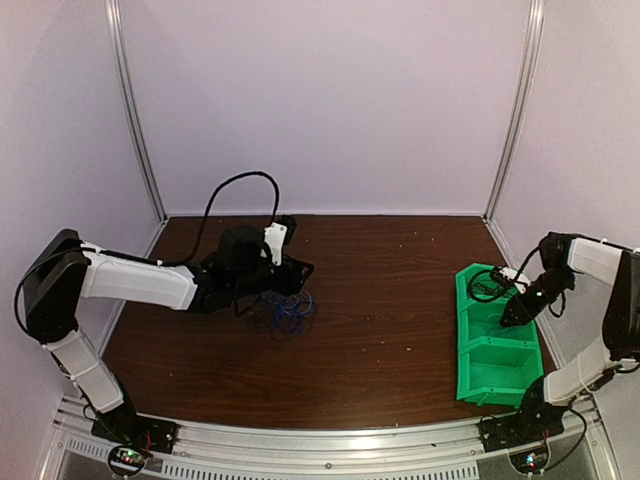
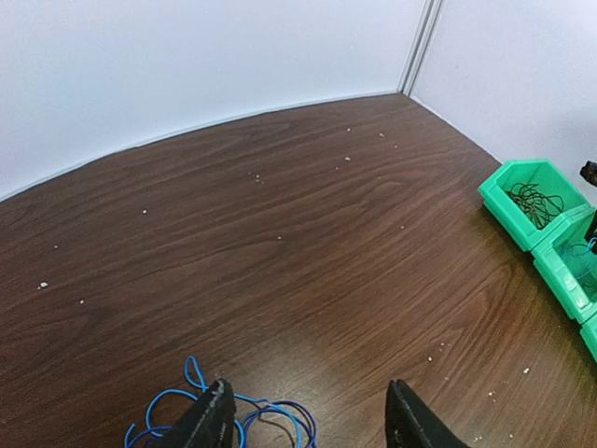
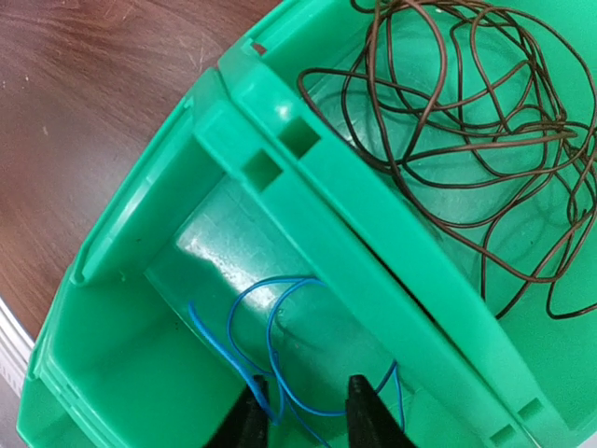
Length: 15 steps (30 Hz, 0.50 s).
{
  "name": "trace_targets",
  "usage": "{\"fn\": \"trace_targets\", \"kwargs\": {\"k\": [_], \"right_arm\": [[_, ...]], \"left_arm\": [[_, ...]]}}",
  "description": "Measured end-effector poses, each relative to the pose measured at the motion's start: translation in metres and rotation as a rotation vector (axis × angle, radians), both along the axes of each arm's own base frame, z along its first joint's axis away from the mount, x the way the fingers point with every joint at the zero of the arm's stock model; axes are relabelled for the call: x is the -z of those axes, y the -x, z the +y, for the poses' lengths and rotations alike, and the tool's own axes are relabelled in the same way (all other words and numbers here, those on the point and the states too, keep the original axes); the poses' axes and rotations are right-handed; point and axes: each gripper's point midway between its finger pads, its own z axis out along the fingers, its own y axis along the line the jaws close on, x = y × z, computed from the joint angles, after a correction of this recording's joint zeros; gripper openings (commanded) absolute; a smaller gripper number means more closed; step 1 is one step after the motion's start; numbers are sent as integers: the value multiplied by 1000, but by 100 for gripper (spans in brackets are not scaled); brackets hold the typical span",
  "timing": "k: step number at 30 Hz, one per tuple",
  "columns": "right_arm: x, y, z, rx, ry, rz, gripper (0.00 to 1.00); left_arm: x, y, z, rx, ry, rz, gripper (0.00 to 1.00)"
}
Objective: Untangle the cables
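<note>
We risk the blue cable (image 3: 280, 317) snagging on the right gripper (image 3: 308, 406) and riding out of the green bin (image 3: 280, 177): its jaws are parted and empty, the wire right against one finger. The left gripper (image 2: 308, 403) hangs wide open, holding nothing, just over the blue tangle (image 1: 288, 315) on the table (image 2: 280, 187); it could pinch several strands.

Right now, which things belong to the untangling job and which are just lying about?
Part of the job: blue tangle on the table; dark wire and blue wire, lying in the green bins.
Just lying about: pale crumbs on the table.
</note>
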Motion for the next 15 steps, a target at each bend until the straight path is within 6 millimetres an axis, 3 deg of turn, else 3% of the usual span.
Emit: {"fn": "trace_targets", "kwargs": {"k": [3,5,8,11,13,15], "right_arm": [[-11,-2,-1,1,4,-7,41],[-31,-9,-2,-1,11,-48,46],[-76,-27,-4,0,26,-160,51],[-135,-52,-1,-10,29,-334,51],[-164,-65,10,-25,9,-422,51],[-178,-73,30,-69,-28,-466,50]], "left_arm": [[0,-9,11,-32,-26,20,62],[-3,-15,26,-61,-38,33,64],[-14,-24,48,-104,-38,33,66],[-27,-34,70,-141,-16,21,66],[-25,-42,80,-147,-3,42,66],[-15,-47,85,-129,2,98,66]]}}
